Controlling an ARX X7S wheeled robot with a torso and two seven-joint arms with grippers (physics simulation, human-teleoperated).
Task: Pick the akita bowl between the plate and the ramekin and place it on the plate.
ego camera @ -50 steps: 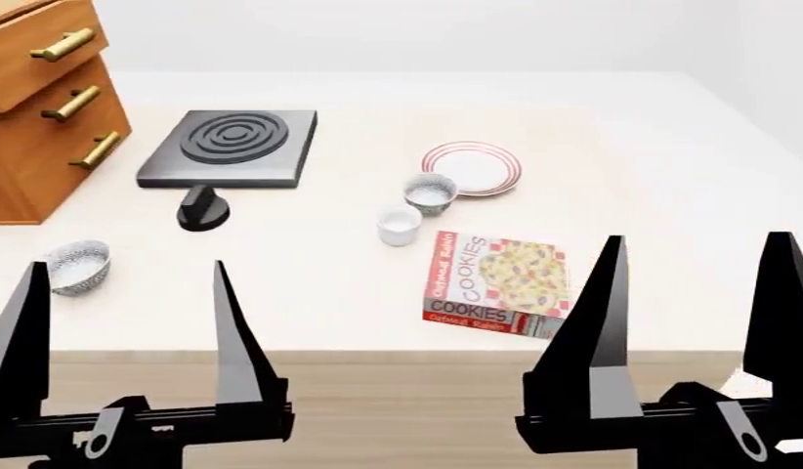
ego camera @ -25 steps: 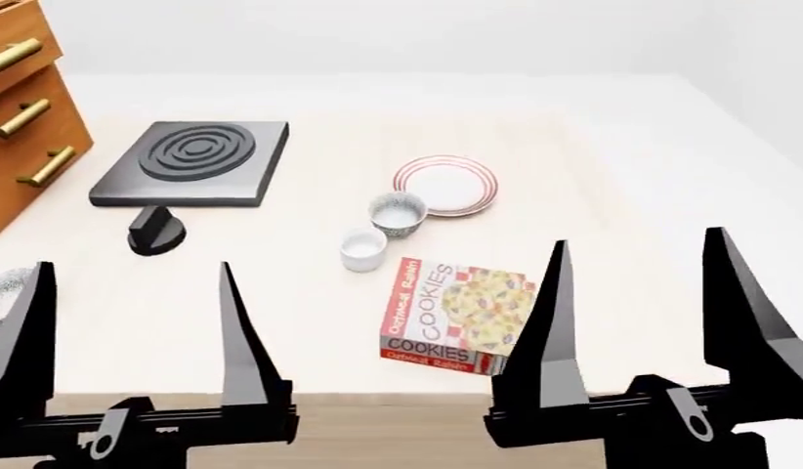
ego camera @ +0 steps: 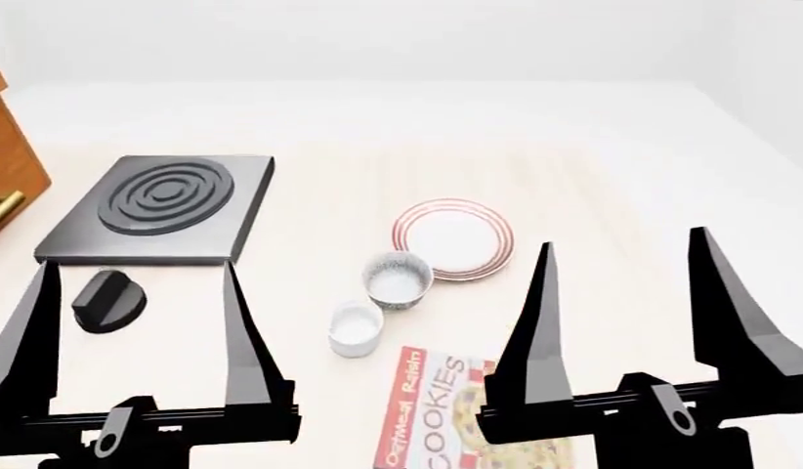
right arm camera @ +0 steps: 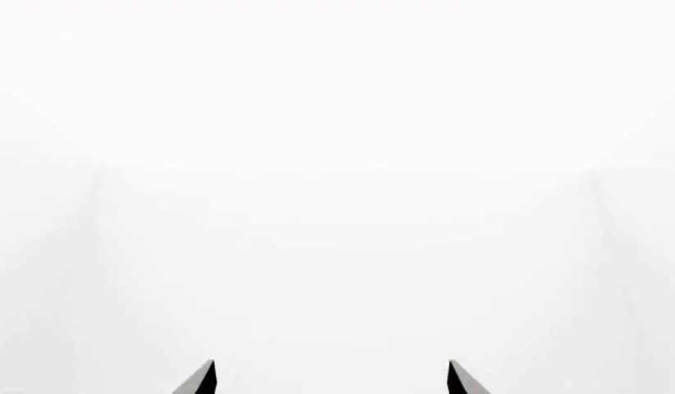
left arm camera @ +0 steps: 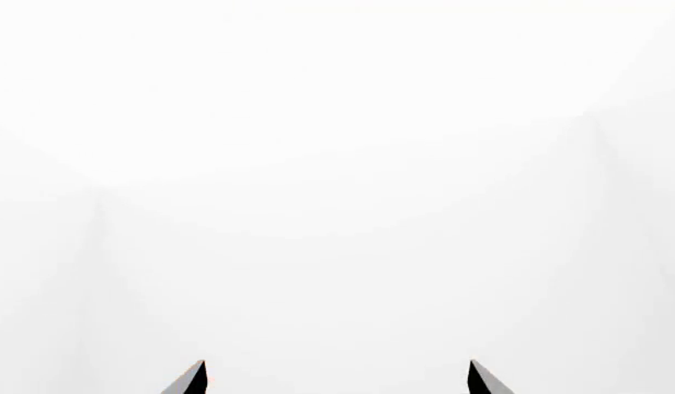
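Observation:
In the head view the akita bowl (ego camera: 399, 279), dark grey speckled outside and whitish inside, sits on the table between the plate (ego camera: 454, 239) with red rings and the white ramekin (ego camera: 356, 327). It touches the plate's near-left rim. My left gripper (ego camera: 135, 266) is open, raised near the camera, left of the ramekin. My right gripper (ego camera: 623, 246) is open too, raised to the right of the bowl. Both wrist views show only white wall and wide-apart fingertips, the left gripper (left arm camera: 337, 371) and the right gripper (right arm camera: 331, 371) holding nothing.
A black burner plate (ego camera: 160, 207) lies at the left with a black knob (ego camera: 108, 300) in front of it. A cookies box (ego camera: 447, 415) lies near the table's front edge. A wooden drawer cabinet (ego camera: 4, 161) stands at the far left.
The head view has shifted forward and right: all table objects slid down and nearer, the cabinet mostly left the frame, a second speckled bowl at the left dropped out of view. Both grippers stay open.

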